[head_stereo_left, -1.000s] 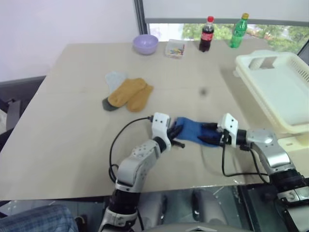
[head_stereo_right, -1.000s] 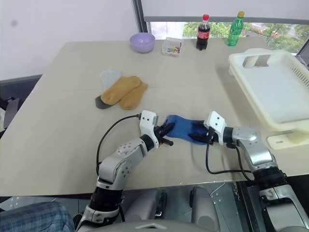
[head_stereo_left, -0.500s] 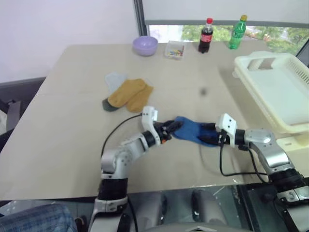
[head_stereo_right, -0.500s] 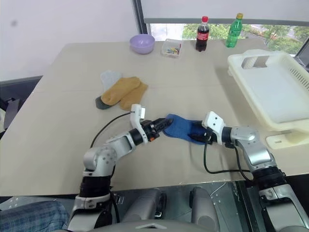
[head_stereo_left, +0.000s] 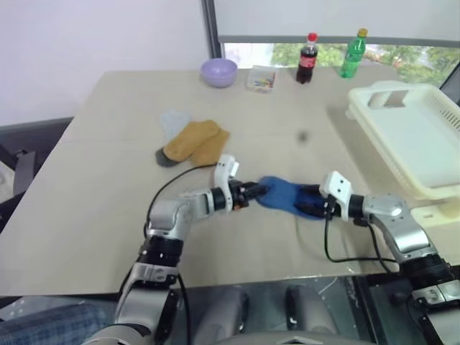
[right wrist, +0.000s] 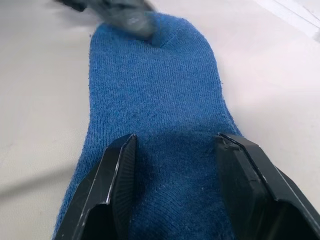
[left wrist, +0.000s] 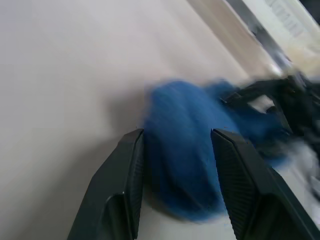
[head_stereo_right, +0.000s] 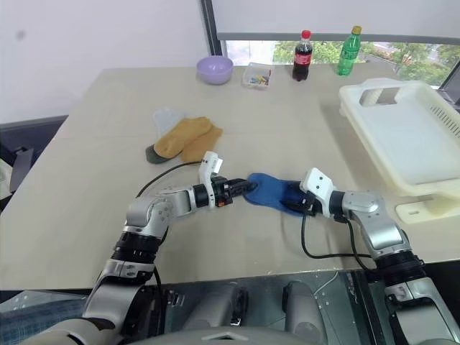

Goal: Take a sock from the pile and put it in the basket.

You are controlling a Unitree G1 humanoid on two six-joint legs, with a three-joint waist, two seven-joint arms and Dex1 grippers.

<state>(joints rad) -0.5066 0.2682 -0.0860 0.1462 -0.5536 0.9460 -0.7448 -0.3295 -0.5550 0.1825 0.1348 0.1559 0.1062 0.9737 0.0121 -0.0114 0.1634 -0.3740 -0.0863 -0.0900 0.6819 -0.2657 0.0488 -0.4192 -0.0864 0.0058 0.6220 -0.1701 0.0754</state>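
Lower centre of the frame: the sock (head_stereo_left: 285,195) is lying flat on the table (head_stereo_left: 93,201), its two ends sitting between the parted jaws of the left gripper (head_stereo_left: 253,191) and right gripper (head_stereo_left: 310,208), only the right one holding. Further up-left, the pile (head_stereo_left: 190,140); far right, the basket (head_stereo_left: 413,133).

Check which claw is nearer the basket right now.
Right. The right claw is at the blue sock's basket-side end; the left claw is at the sock's far end, further from the basket.

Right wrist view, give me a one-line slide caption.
Right gripper holds the blue sock on the table, fingers at either side.
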